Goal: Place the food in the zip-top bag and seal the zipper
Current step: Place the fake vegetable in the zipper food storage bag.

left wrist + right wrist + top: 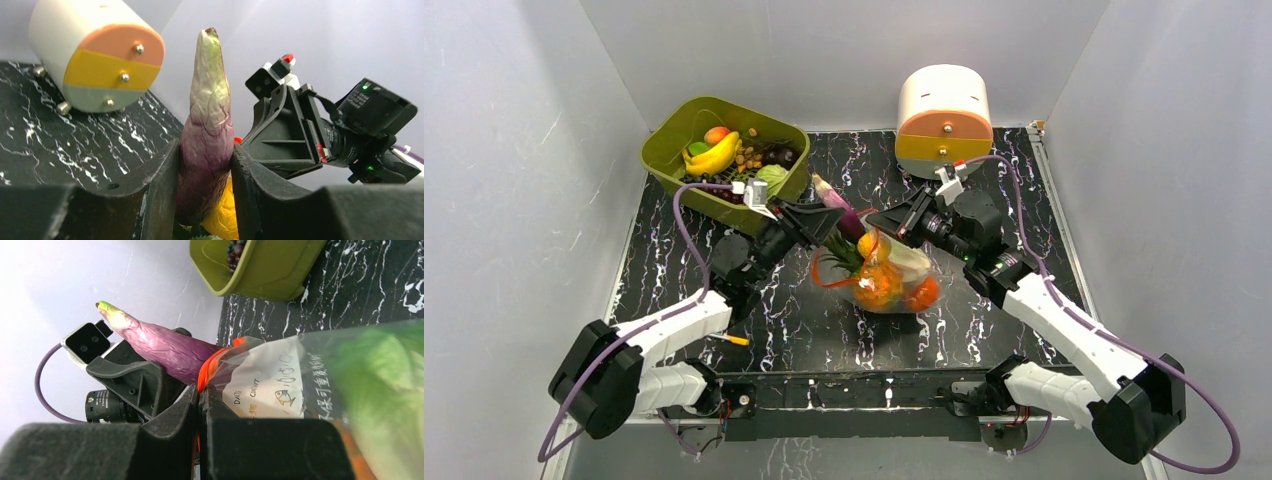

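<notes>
My left jaws clamp the eggplant at its thick middle, above the bag's mouth. It looks light, stiff and slick, so that hold suits. My right jaws pinch the crinkly bag by its red zipper. The bag, at the middle of the worktop, holds orange pieces and greens. The basket at eleven o'clock holds more fruit.

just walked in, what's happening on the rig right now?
The left arm's fingers are shut on the purple eggplant, its lower end at the mouth of the zip-top bag. The right arm's fingers pinch the bag's red-orange zipper strip. Orange pieces and leafy greens are already inside; the zipper is not sealed. More food sits in the green basket.
</notes>
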